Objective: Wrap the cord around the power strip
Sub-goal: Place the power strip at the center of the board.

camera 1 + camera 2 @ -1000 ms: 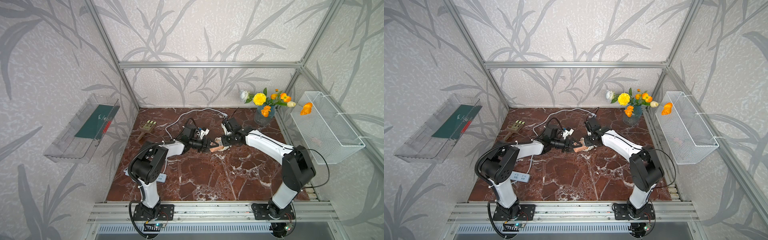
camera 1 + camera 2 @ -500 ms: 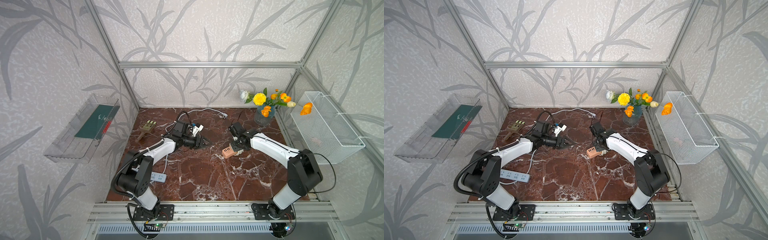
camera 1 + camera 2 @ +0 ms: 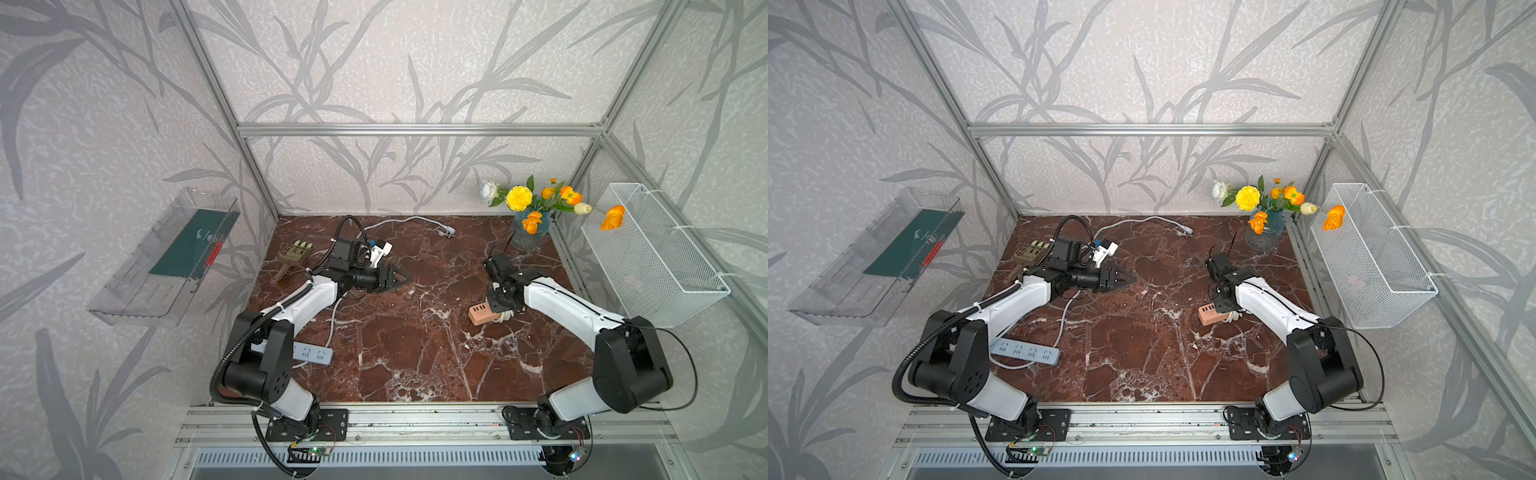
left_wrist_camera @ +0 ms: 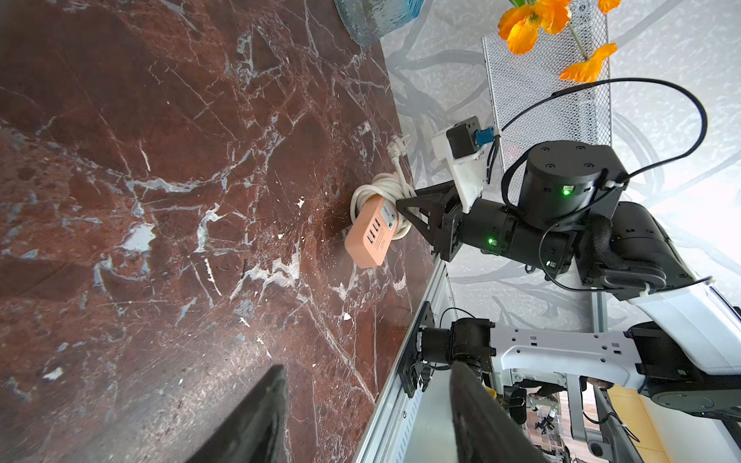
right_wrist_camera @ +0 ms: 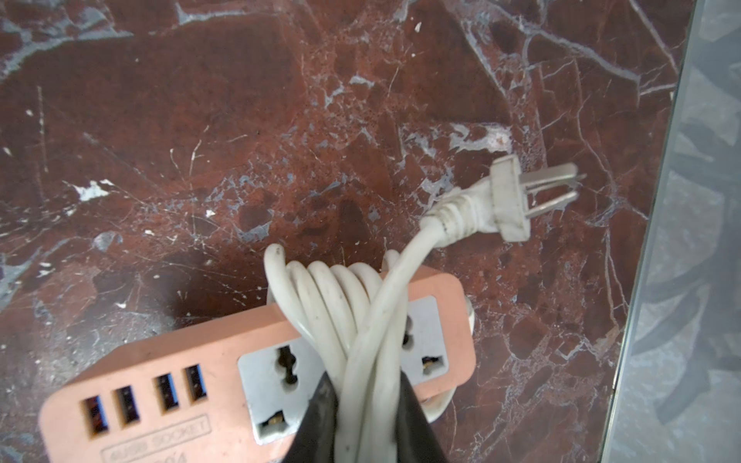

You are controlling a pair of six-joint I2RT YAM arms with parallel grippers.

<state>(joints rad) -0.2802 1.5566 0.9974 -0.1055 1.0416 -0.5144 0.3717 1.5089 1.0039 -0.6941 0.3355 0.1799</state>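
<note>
Your right gripper (image 5: 365, 383) pinched the cord (image 5: 320, 304) coils, likely springy, across the light peach power strip (image 5: 180, 360); left gripper (image 4: 367, 366) stood spread, empty.

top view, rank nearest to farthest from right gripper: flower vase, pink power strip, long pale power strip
1. pink power strip, at the right gripper, which grips its cord
2. flower vase, back right corner
3. long pale power strip, front left
</note>
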